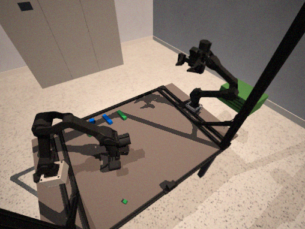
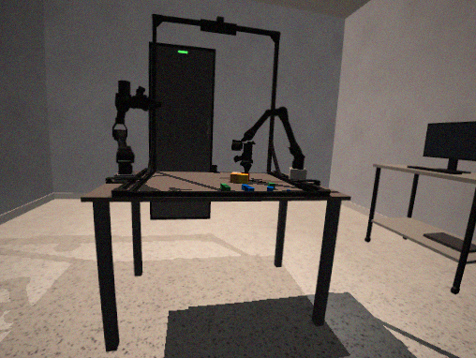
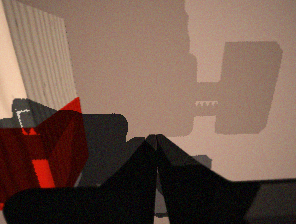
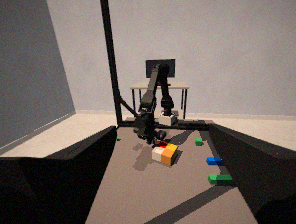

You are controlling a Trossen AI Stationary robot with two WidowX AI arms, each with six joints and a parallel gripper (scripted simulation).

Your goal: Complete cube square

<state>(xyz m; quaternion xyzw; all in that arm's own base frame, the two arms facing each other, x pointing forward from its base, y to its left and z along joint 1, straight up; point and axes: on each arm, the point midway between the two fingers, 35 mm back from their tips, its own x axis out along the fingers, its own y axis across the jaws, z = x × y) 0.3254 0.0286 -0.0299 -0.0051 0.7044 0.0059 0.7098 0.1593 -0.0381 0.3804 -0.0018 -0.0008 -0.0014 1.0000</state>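
Observation:
My left gripper (image 1: 111, 163) is shut with nothing between its fingers and hangs low over the table beside the cube group. In the left wrist view its closed fingertips (image 3: 152, 141) are just right of a red cube (image 3: 42, 150), with a white cube (image 3: 40, 55) beyond at the upper left. The right wrist view shows the red cube (image 4: 162, 144) next to the white cube (image 4: 159, 154) and an orange cube (image 4: 171, 154), with the left gripper (image 4: 150, 135) beside them. I cannot tell whether the fingers touch the red cube. My right gripper (image 1: 188, 63) is open and empty, raised high beyond the table's far end.
Two blue blocks (image 1: 107, 118) (image 1: 92, 120) and a green block (image 1: 122, 115) lie near the far left edge. A small green block (image 1: 124, 201) lies near the front edge. A green bin (image 1: 244, 96) stands off the table behind the right arm. A black frame rims the table.

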